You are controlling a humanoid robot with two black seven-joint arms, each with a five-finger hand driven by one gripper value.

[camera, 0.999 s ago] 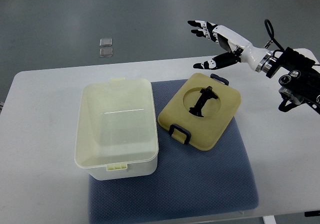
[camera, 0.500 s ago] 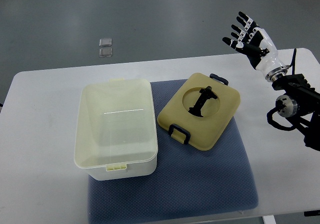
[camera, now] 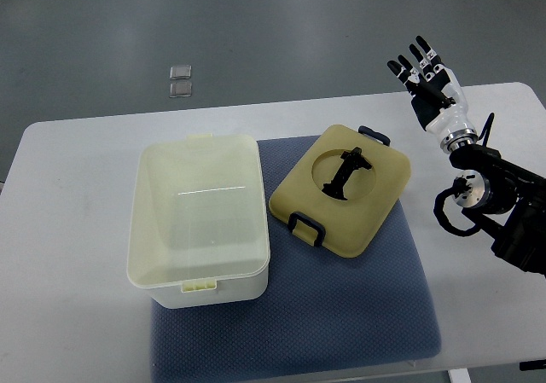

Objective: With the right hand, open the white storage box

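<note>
on the near half of the white table (camera: 77,229), a blue-grey woven mat (camera: 341,315) carries the white plastic storage box (camera: 198,221), open and empty, at its left. just right of it lies the beige lid with black latches (camera: 341,188), flat on the mat. farther back, at the table's right edge, the right hand (camera: 429,84) is raised, fingers spread, grasping nothing.
</note>
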